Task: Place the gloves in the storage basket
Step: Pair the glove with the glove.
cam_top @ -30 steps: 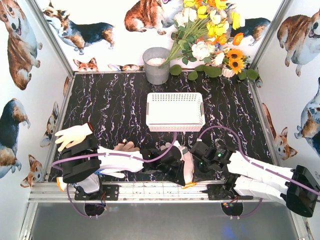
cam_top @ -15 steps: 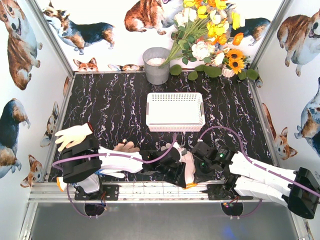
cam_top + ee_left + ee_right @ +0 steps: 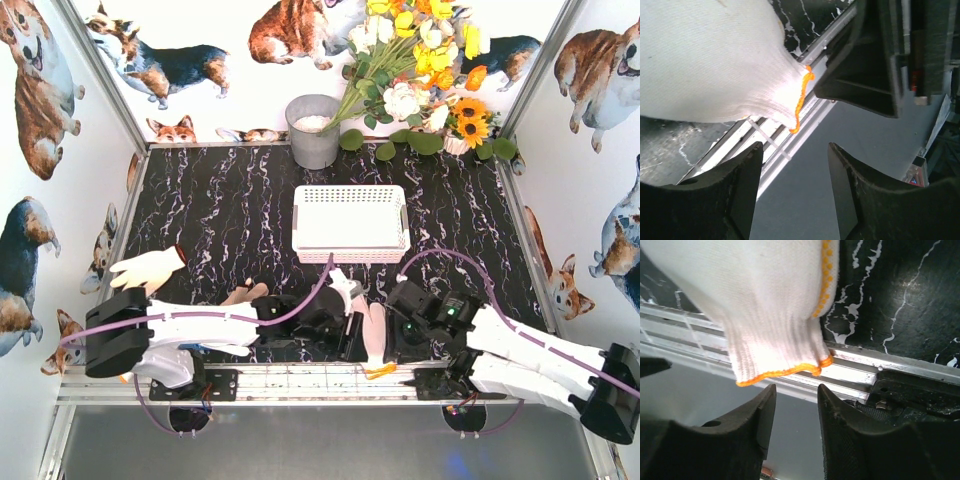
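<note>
A cream-white glove (image 3: 373, 332) with an orange cuff edge lies at the table's near edge, between my two grippers, its cuff over the metal rail. My left gripper (image 3: 345, 330) is just left of it, open and empty; in the left wrist view (image 3: 795, 150) the glove (image 3: 715, 60) lies beyond the fingertips. My right gripper (image 3: 398, 335) is just right of it, jaws a little apart and empty; its wrist view (image 3: 796, 390) shows the cuff (image 3: 780, 371) just ahead of the tips. Another glove (image 3: 148, 270) lies far left; a third (image 3: 245, 295) is partly hidden by my left arm. The white storage basket (image 3: 350, 252) stands mid-table.
A grey metal bucket (image 3: 313, 132) stands at the back, with a bunch of artificial flowers (image 3: 420, 90) to its right. The aluminium rail (image 3: 300, 378) runs along the near edge. Printed walls close the left, right and back sides.
My left arm's elbow has swung left and down, and its gripper has drawn slightly left off the middle glove. The right arm has shifted a little. The glove lies more exposed.
</note>
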### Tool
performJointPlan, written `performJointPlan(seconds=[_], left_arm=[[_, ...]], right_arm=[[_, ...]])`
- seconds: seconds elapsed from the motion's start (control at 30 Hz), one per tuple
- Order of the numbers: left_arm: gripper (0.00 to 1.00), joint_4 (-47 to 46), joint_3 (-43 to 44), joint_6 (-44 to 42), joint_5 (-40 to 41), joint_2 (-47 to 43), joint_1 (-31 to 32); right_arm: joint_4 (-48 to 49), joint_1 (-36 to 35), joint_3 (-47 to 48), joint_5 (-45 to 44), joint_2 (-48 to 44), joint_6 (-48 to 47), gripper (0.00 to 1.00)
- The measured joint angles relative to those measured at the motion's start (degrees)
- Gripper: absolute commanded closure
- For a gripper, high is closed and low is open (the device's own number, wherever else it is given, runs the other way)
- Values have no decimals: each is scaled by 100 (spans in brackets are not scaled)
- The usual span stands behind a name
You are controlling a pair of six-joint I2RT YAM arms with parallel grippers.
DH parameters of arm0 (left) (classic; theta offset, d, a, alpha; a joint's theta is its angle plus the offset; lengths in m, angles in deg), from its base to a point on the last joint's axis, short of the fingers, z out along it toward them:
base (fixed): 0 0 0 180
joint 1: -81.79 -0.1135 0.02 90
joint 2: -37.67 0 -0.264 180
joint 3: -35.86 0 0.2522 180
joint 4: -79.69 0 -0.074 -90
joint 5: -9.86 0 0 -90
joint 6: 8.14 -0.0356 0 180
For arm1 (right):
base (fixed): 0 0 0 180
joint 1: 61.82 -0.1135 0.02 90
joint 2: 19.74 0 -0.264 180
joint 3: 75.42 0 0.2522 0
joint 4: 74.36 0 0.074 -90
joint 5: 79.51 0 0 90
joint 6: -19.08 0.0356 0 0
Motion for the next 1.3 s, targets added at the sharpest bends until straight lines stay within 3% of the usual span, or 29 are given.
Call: performJointPlan(seconds=[0.2,0.53,0.9,1.3], left_arm=[[57,-52,-293,-66,170,-184,-20],[69,-787,-308,17,-151,476,-20],[74,-1073,-306,44,-345,1040,-20],[75,-1029,-605,90,-125,820,-302]], right_arm=[[-13,0,151,-33,-83,-17,46],[466,0,-369,72,-22,46,45],[584,0,-413,-11,326,-22,52],[1274,0,-640,120,612,-81,67]])
